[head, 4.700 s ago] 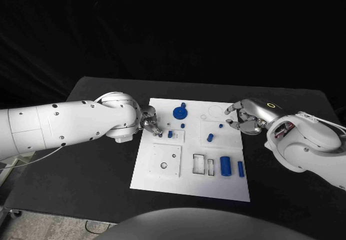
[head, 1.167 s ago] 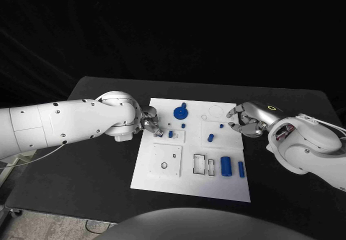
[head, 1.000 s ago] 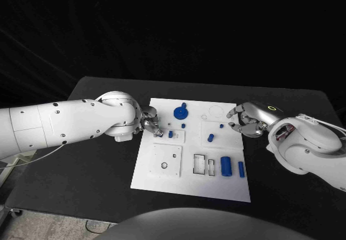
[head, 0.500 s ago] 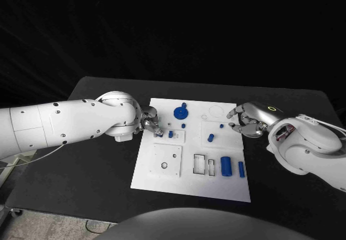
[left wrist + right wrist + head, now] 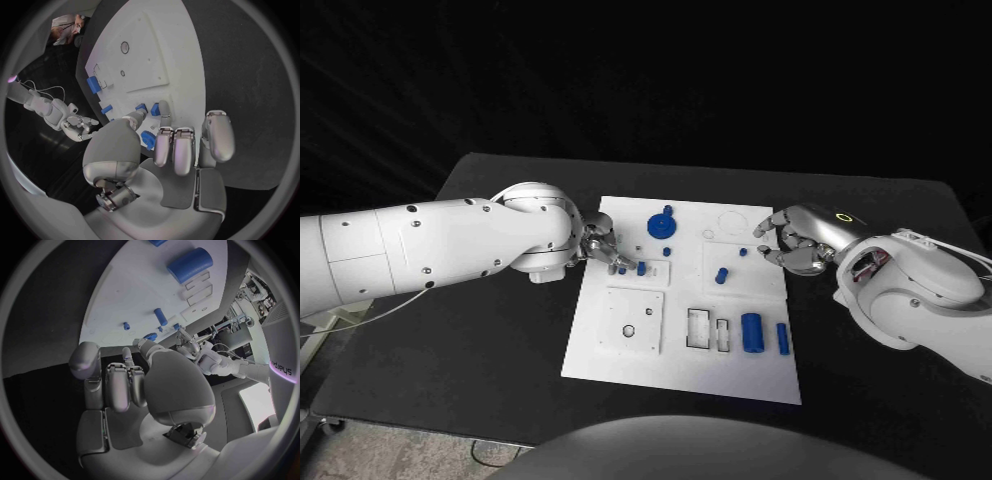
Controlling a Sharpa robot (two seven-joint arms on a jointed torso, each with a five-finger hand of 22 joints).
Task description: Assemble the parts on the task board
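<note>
The white task board (image 5: 733, 375) lies mid-table. My left hand (image 5: 602, 247) is at its left edge, thumb and a fingertip apart above a small blue peg (image 5: 639, 268) on a raised square plate; the left wrist view shows that peg (image 5: 149, 108) near the tips of the left hand (image 5: 172, 150). A blue gear (image 5: 661, 223) sits near the far edge. My right hand (image 5: 790, 242) hovers at the board's right edge with fingers loosely bent and apart, holding nothing; it also appears in the right wrist view (image 5: 144, 385). A short blue pin (image 5: 720, 275) lies left of it.
Near the front of the board are a thick blue cylinder (image 5: 751, 332), a slim blue bar (image 5: 780, 338), empty rectangular slots (image 5: 698, 328) and a square plate with a hole (image 5: 629, 322). Black table (image 5: 459, 330) surrounds the board.
My left hand's fingertips have crept a little to the right, opening above the small peg. The right hand has barely shifted. The parts on the board lie as before.
</note>
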